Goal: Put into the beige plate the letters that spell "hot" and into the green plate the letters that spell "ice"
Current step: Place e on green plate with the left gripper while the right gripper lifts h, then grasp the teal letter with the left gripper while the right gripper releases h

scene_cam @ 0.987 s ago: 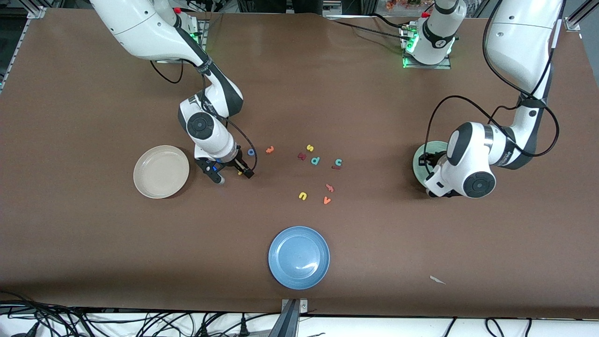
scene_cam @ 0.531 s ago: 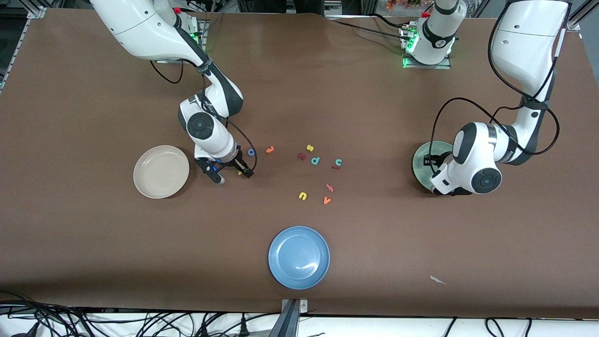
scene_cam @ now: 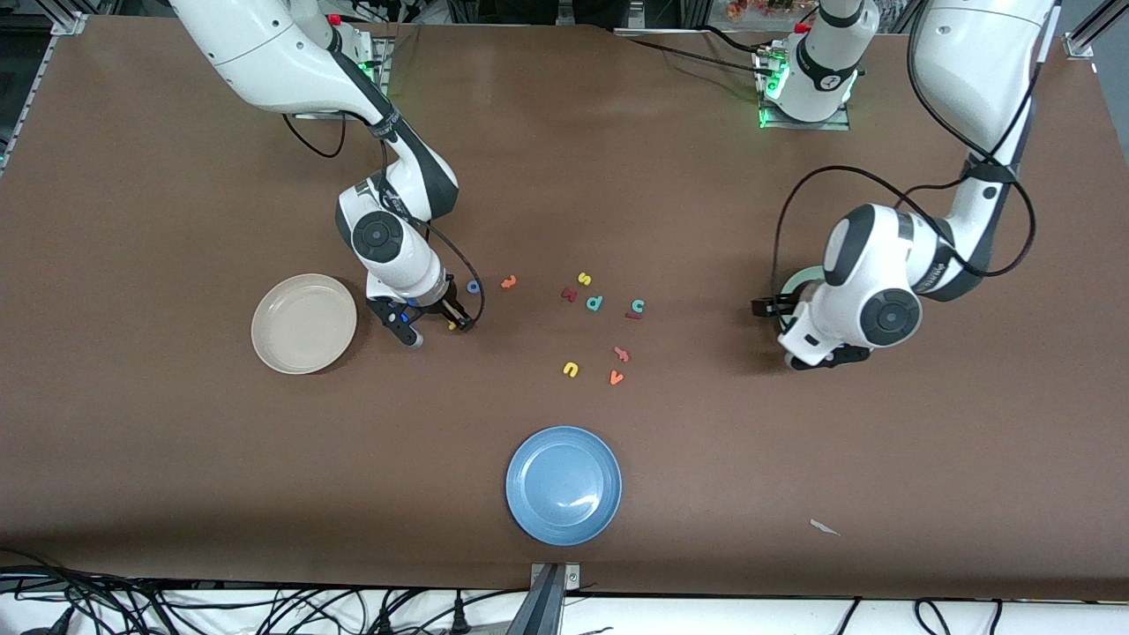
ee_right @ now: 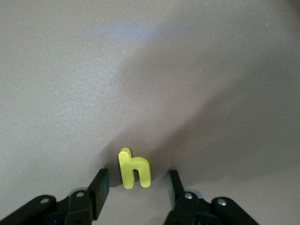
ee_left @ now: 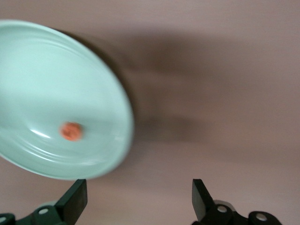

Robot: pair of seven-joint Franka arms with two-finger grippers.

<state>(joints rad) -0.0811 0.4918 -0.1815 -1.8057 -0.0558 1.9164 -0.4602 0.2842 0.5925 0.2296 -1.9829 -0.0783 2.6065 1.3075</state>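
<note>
The yellow "h" [ee_right: 133, 168] lies flat on the table between the fingers of my right gripper [scene_cam: 439, 332], which stands open with a gap on each side of the letter. The beige plate [scene_cam: 304, 324] is beside it, toward the right arm's end. The blue "o" [scene_cam: 474, 286] and orange "t" [scene_cam: 508, 282] lie a little farther from the camera. The teal "c" [scene_cam: 637, 306] and dark red "i" [scene_cam: 632, 316] sit mid-table. My left gripper [ee_left: 139, 187] is open and holds nothing, over bare table beside the green plate [ee_left: 56, 84]. The orange "e" [ee_left: 71, 131] lies in that plate.
The left arm's hand covers most of the green plate [scene_cam: 798, 280] in the front view. Other letters lie mid-table: yellow "s" [scene_cam: 584, 279], teal "d" [scene_cam: 594, 303], a dark red letter [scene_cam: 569, 295], yellow "u" [scene_cam: 571, 369], orange "v" [scene_cam: 616, 377]. A blue plate [scene_cam: 564, 485] sits near the front edge.
The left gripper has opened and shifted off the green plate toward the table's middle. The right gripper's fingers have narrowed around the "h".
</note>
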